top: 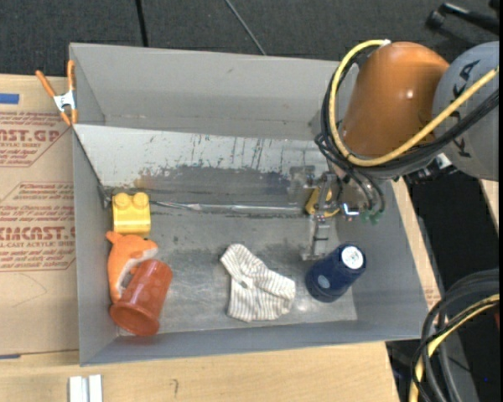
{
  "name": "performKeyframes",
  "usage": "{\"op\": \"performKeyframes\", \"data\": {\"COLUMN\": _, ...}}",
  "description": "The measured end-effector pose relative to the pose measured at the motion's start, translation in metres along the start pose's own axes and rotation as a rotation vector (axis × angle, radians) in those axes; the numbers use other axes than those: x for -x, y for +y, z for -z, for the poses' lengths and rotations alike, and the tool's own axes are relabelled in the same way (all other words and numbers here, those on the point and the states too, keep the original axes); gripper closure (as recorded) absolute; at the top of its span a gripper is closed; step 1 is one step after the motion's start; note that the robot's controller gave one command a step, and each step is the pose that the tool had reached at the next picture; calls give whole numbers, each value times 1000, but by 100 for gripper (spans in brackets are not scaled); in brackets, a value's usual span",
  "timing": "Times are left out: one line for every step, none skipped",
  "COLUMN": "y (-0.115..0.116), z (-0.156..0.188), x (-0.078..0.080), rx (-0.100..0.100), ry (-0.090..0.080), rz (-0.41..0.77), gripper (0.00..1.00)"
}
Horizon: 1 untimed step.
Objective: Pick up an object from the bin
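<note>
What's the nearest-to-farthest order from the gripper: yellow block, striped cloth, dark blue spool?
1. dark blue spool, right end of the bin, just beside the gripper.
2. striped cloth, middle of the bin floor, near the front wall.
3. yellow block, far left end.

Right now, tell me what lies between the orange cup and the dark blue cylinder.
In the camera view, a crumpled white striped cloth lies on the bin floor between the orange cup and the dark blue cylinder.

The arm (479, 99) is grey with dark letters. Its wrist has a round orange cover (394, 99), yellow and black cables (339, 80), and a small metal gripper (318, 243).
</note>
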State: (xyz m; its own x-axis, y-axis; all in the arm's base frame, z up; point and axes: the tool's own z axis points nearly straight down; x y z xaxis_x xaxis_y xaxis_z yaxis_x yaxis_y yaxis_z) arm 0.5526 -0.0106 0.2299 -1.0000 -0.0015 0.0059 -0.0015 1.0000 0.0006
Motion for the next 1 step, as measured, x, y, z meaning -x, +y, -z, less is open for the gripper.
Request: {"op": "performKeyframes", "data": {"y": 0, "z": 5, "x": 1, "rx": 0, "ry": -8, "rz": 0, "gripper": 0}}
